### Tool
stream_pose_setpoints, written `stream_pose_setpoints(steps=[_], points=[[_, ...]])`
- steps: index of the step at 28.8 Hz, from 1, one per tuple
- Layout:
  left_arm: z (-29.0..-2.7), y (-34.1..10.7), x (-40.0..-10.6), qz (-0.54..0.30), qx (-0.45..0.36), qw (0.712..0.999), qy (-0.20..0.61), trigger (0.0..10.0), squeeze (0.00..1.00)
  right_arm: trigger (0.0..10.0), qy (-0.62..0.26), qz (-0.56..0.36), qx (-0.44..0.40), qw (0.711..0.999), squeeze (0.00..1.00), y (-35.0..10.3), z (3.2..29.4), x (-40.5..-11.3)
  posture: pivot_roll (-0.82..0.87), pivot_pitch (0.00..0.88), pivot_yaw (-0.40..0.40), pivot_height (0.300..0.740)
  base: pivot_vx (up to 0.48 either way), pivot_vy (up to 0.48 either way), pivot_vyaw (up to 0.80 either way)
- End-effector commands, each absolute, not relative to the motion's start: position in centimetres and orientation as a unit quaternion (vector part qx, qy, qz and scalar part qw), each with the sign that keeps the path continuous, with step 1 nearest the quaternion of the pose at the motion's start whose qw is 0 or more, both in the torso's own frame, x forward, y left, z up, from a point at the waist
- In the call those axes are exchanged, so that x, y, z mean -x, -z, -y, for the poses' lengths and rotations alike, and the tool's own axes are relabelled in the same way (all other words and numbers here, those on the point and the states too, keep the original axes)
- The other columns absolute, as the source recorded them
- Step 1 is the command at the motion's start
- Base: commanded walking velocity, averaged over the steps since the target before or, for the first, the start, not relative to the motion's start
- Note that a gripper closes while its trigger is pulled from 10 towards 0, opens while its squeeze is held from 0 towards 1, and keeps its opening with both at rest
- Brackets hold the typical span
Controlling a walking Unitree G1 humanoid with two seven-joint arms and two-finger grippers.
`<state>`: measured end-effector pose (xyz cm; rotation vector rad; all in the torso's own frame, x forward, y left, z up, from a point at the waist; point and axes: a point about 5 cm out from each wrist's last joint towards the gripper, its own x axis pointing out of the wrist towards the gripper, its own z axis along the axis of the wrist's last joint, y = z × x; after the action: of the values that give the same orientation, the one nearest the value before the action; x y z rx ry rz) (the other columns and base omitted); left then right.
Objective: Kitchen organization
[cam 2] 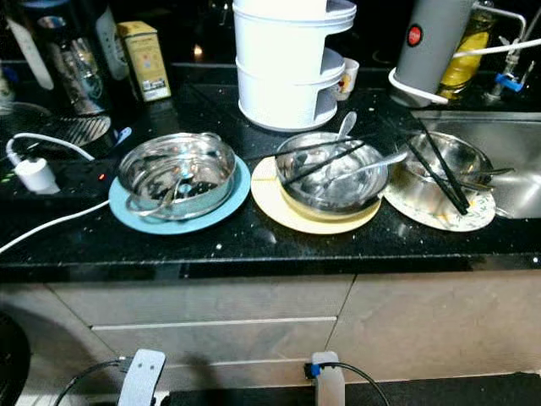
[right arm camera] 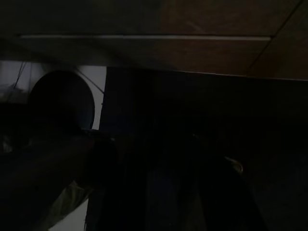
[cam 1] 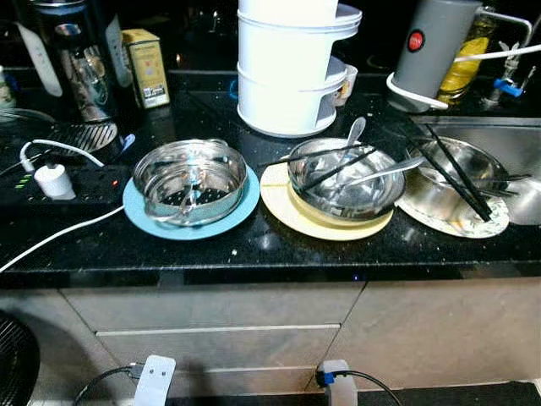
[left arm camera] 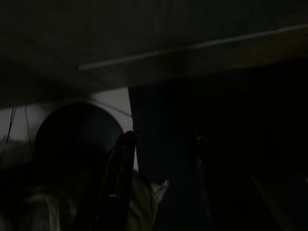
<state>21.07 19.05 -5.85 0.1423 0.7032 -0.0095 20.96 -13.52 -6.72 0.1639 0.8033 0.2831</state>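
Three sets of dishes line the front of the black counter (cam 1: 254,254). On the left, a blue plate (cam 1: 135,211) carries a perforated steel steamer bowl (cam 1: 190,180). In the middle, a yellow plate (cam 1: 283,211) holds a steel bowl (cam 1: 345,182) with black chopsticks (cam 1: 325,154) and a spoon (cam 1: 353,133) across it. On the right, beside the sink (cam 1: 507,135), a white patterned plate (cam 1: 473,224) bears another steel bowl (cam 1: 448,173) crossed by chopsticks (cam 1: 456,178). My left gripper (left arm camera: 163,139) hangs idle in the dark, open and empty. My right gripper (right arm camera: 154,144) hangs in deep shade.
A white stacked container (cam 1: 292,68) stands behind the plates, and a grey flask (cam 1: 435,51) at the back right. At the left are a power strip with a white charger (cam 1: 55,180), a yellow tin (cam 1: 145,68) and a dark appliance (cam 1: 72,59). Cabinet drawers (cam 1: 220,338) lie below.
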Motion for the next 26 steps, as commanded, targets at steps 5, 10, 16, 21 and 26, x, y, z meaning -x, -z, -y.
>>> stream_pose_setpoints(steps=[5,10,16,21,26], points=[[-18.96,6.56,-20.12,-0.367,-0.069,0.928,0.005,10.0,0.0,10.0,-0.133,-0.402,-0.078,0.903,0.0,7.14,13.84,-20.32,-0.02,0.139,-0.039,0.74,0.0,0.0,0.0],[-18.9,6.61,-20.07,-0.369,-0.068,0.927,0.007,10.0,0.0,10.0,-0.133,-0.403,-0.077,0.902,0.0,7.18,13.91,-20.26,-0.02,0.138,-0.04,0.74,0.0,0.0,0.0],[-18.85,6.71,-19.97,-0.373,-0.067,0.925,0.01,10.0,0.0,10.0,-0.133,-0.405,-0.075,0.901,0.0,7.22,13.98,-20.2,-0.02,0.133,-0.044,0.74,0.0,0.0,0.0],[-18.72,6.82,-19.89,-0.378,-0.07,0.923,0.021,10.0,0.0,10.0,-0.135,-0.407,-0.073,0.901,0.0,7.24,14.01,-20.16,-0.02,0.131,-0.045,0.74,0.0,0.0,0.0],[-18.63,6.85,-19.89,-0.379,-0.073,0.922,0.026,10.0,0.0,10.0,-0.135,-0.407,-0.073,0.9,0.0,7.26,13.96,-20.15,-0.02,0.131,-0.045,0.74,0.0,0.0,0.0]])
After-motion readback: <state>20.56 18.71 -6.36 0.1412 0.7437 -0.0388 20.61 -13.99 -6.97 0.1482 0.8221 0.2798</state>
